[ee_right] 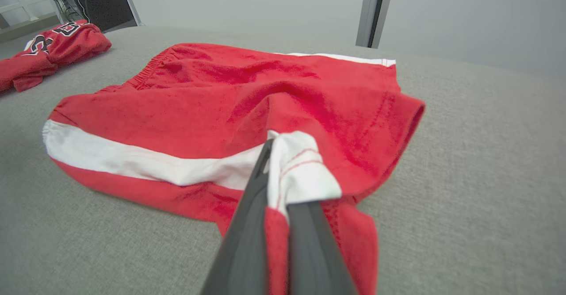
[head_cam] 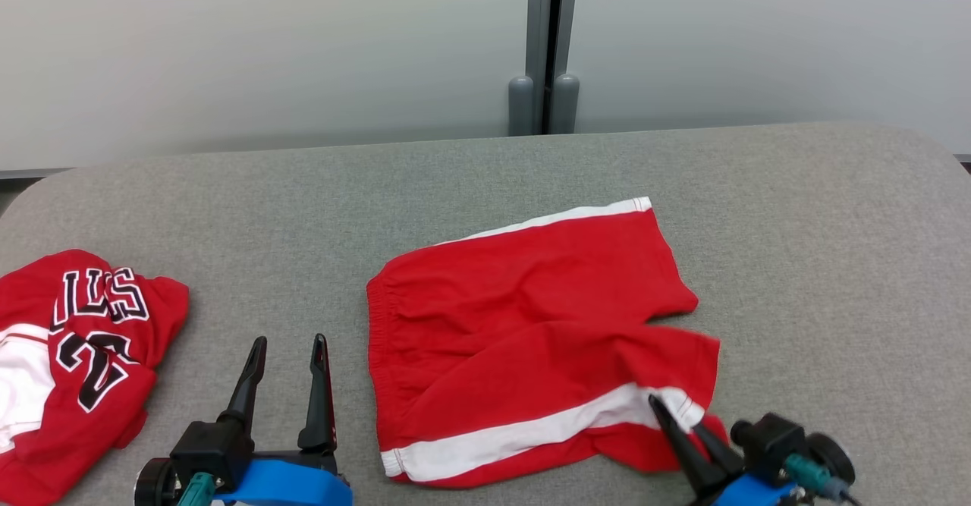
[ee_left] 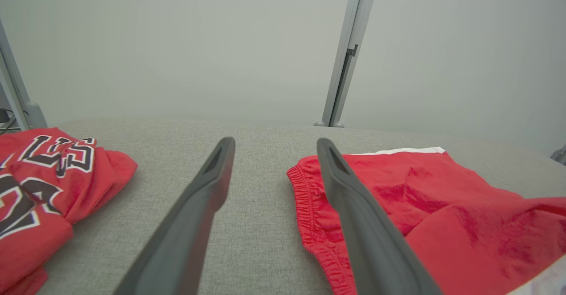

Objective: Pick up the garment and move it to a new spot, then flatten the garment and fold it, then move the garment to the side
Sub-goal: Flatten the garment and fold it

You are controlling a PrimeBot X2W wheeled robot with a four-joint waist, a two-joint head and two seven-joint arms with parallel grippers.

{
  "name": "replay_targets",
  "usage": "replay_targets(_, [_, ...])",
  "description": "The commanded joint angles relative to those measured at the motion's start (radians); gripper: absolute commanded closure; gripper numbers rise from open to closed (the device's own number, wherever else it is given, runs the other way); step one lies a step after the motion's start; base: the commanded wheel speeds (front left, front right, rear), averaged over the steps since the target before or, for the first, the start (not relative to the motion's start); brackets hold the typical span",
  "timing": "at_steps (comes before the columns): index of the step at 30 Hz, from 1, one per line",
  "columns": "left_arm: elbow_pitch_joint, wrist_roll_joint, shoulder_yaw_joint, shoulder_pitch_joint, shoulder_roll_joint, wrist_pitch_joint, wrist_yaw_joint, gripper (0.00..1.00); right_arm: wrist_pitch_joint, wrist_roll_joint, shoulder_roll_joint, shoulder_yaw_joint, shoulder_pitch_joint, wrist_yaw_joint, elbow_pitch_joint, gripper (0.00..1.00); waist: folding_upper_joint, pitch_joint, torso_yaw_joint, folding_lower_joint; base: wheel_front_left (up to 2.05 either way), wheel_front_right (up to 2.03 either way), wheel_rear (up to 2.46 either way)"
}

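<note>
The red shorts (head_cam: 523, 301) lie mid-frame on the grey tabletop (head_cam: 834, 263), their lower-right hem corner pinched in the right gripper's (head_cam: 674, 413) jaws; the left gripper's (head_cam: 290, 339) jaws stand spread, lower left. Draw that corner outward, low, so the rumpled leg flattens.

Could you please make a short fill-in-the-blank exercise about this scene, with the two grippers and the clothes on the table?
1. The right gripper is shut on the ____ stripe of the red shorts.
2. The left gripper is ____, with nothing between its fingers.
3. The jersey with black lettering lies on the table to the robot's ____ of the shorts.

Missing words: white; open; left
</note>
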Motion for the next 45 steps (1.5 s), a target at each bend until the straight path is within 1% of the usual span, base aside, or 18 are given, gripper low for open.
replay_targets(1, [0.001, -0.002, -0.002, 0.005, -0.001, -0.003, 0.003, 0.0, 0.007, -0.003, -0.013, 0.023, 0.028, 0.001, -0.005, 1.0, 0.0, 0.0, 0.003, 0.0, 0.0, 0.0, 0.0])
replay_targets(6, [0.004, -0.008, -0.009, 0.014, -0.001, -0.003, 0.004, 0.0, 0.025, 0.012, -0.034, 0.094, 0.084, 0.001, -0.006, 1.0, 0.0, -0.002, 0.009, 0.0, 0.0, 0.0, 0.0])
replay_targets(9, [0.003, -0.008, -0.009, 0.018, -0.001, -0.003, 0.005, 0.0, 0.024, 0.016, -0.037, 0.109, 0.104, 0.0, 0.005, 1.0, 0.0, -0.004, 0.009, 0.0, 0.0, 0.0, 0.0])
replay_targets(11, [0.001, -0.01, -0.007, 0.022, -0.001, -0.003, 0.008, 0.0, 0.016, 0.023, -0.026, 0.097, 0.115, 0.001, 0.015, 1.0, 0.0, -0.005, 0.005, 0.0, 0.0, 0.0, 0.0])
replay_targets(12, [0.0, -0.011, -0.007, 0.021, -0.001, -0.003, 0.009, 0.0, 0.014, 0.024, -0.022, 0.086, 0.115, 0.0, 0.019, 0.03, 0.0, -0.005, 0.003, 0.0, 0.0, 0.0, 0.0])
replay_targets(13, [0.001, -0.011, -0.007, 0.02, -0.001, -0.003, 0.009, 0.0, 0.013, 0.023, -0.02, 0.078, 0.115, 0.001, 0.021, 0.0, 0.0, -0.004, 0.001, 0.0, 0.0, 0.0, 0.0])
replay_targets(16, [0.002, -0.011, -0.007, 0.014, -0.001, -0.003, 0.009, 0.0, 0.005, 0.014, -0.023, 0.044, 0.112, 0.0, 0.026, 0.0, 0.0, -0.004, -0.003, 0.0, 0.0, 0.0, 0.0])
replay_targets(24, [0.0, -0.008, -0.006, 0.001, -0.001, -0.003, 0.007, 0.0, -0.01, -0.01, -0.043, -0.104, 0.088, 0.001, -0.003, 0.0, 0.0, -0.001, -0.008, 0.0, 0.0, 0.0, 0.0])
replay_targets(25, [0.0, -0.008, -0.006, 0.001, -0.001, -0.003, 0.007, 0.0, -0.01, -0.01, -0.043, -0.104, 0.088, 0.001, -0.003, 0.0, 0.0, -0.001, -0.008, 0.0, 0.0, 0.0, 0.0])
replay_targets(31, [-0.005, 0.0, 0.004, -0.014, -0.001, -0.003, 0.002, 0.0, -0.004, -0.025, -0.056, -0.18, 0.033, 0.0, -0.032, 0.0, 0.0, 0.018, -0.001, 0.0, 0.0, 0.0, 0.0])
replay_targets(34, [-0.006, 0.002, 0.007, -0.021, -0.001, -0.003, -0.001, 0.0, 0.027, -0.031, -0.053, -0.185, -0.008, 0.001, -0.025, 0.0, 0.0, 0.028, 0.004, 0.0, 0.0, 0.0, 0.0])
replay_targets(38, [-0.002, 0.006, 0.005, -0.029, -0.001, -0.003, -0.002, 0.0, 0.073, -0.036, -0.052, -0.155, -0.048, 0.0, -0.003, 0.0, 0.0, 0.038, 0.017, 0.0, 0.0, 0.0, 0.0])
replay_targets(45, [0.001, -0.002, -0.004, -0.039, -0.001, -0.003, 0.002, 0.0, 0.161, -0.009, -0.044, -0.102, -0.034, 0.0, 0.076, 0.0, 0.0, 0.045, 0.038, 0.0, 0.0, 0.0, 0.0])
